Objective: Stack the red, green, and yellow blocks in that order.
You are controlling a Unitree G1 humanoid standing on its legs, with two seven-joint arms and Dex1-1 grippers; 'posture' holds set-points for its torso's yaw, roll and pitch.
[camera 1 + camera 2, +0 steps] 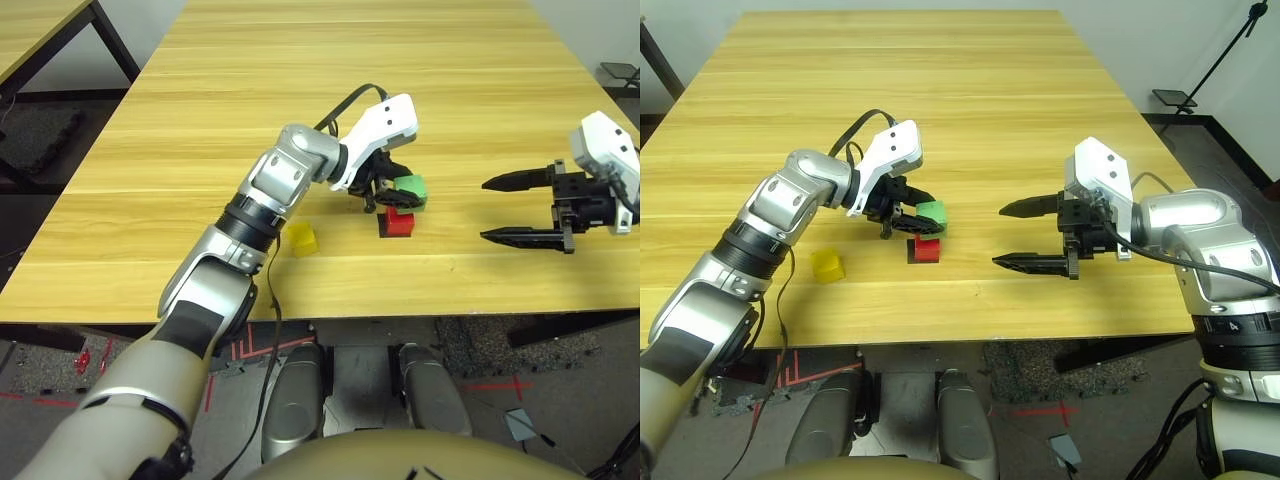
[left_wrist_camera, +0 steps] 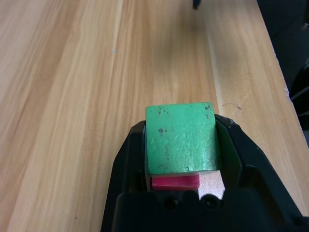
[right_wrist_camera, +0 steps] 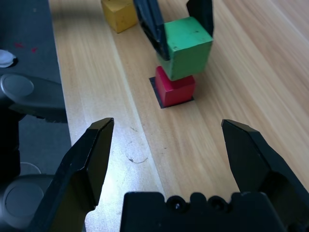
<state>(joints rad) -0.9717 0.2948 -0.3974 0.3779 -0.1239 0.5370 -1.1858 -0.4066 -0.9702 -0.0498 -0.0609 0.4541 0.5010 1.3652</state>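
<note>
Pale wood-grain surface, the largest item, carrying all three blocks.

Right gripper: fingers spread wide, holding nothing, parked well to the right of the stack.

Left gripper: clamped on the green block by two opposite side faces.

Green block: sits over the red block, slightly offset; whether it fully rests on it is unclear.

Red block: on a flat black square patch.

Yellow block: alone near the front edge, left of the stack.

Handling, judged: light, rigid, matte cubes; grip flat opposite sides, mid-height, squarely.
</note>
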